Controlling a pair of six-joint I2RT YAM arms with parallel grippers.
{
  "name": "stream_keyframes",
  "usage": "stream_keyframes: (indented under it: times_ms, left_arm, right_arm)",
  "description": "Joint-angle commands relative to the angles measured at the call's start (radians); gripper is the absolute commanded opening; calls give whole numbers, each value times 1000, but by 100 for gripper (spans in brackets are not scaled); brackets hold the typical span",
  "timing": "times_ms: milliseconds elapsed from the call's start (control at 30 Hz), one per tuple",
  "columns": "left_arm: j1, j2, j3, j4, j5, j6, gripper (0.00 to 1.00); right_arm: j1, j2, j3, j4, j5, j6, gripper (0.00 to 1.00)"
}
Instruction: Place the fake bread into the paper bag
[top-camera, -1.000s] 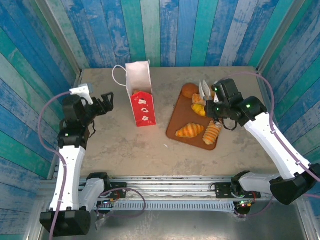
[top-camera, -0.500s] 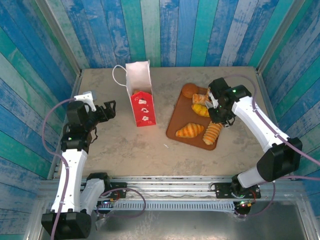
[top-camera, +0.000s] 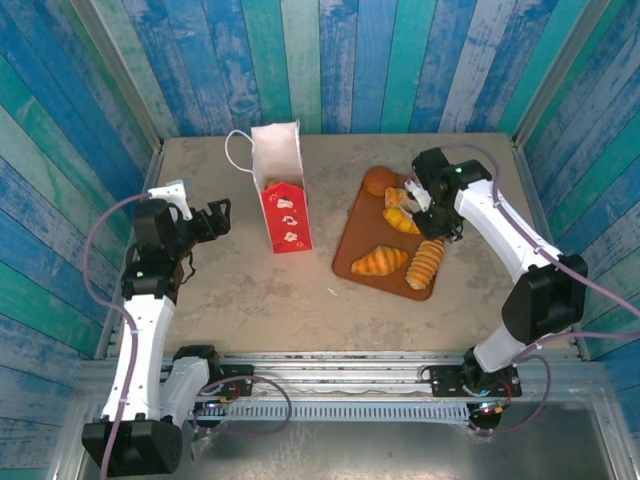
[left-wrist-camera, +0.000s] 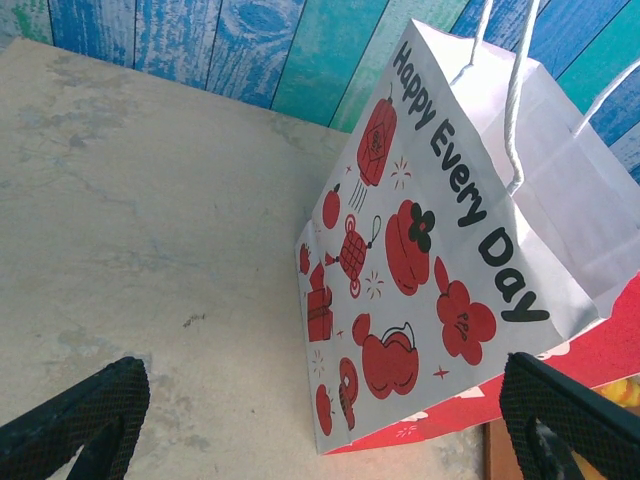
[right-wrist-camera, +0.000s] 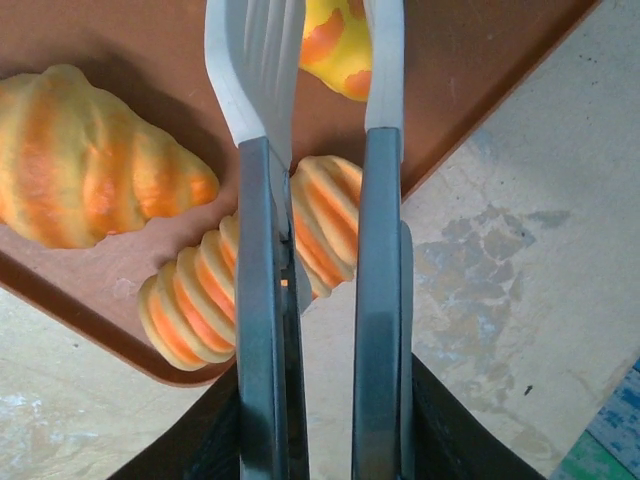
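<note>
Right pincer (right-wrist-camera: 333, 30) of mine hangs over the ridged horn (right-wrist-camera: 200, 300), jaws narrowly apart, holding tongs; my left pincer (left-wrist-camera: 320, 425) gapes wide beside the paper bag (left-wrist-camera: 430, 260).

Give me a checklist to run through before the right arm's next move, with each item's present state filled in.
1. The bag stands with its mouth up: ok.
2. The left gripper is open and apart from the bag: ok.
3. The right gripper is over the tray: ok.
4. The right gripper holds a pastry: not ok. Its jaws stand narrow on tongs, with a yellow pastry at their tips.
5. The horn and croissant lie free on the tray, apart from the fingers: ok.
6. All bread is bagged: not ok, several pieces lie on the tray.
</note>
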Motion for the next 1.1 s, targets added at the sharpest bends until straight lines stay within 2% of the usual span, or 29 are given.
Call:
stream_keyframes:
  times_ms: [0, 433, 1067]
  left_arm:
    - [5, 8, 30, 19, -11, 14, 94]
    - [5, 14, 38, 13, -19, 16, 94]
    - [5, 27, 52, 2, -30, 19, 94]
  right_arm:
    - [-12, 8, 39, -15, 18, -63, 40]
    - [-21, 58, 61, -17, -31, -93, 49]
    - [-21, 148, 89, -28, -8, -108, 52]
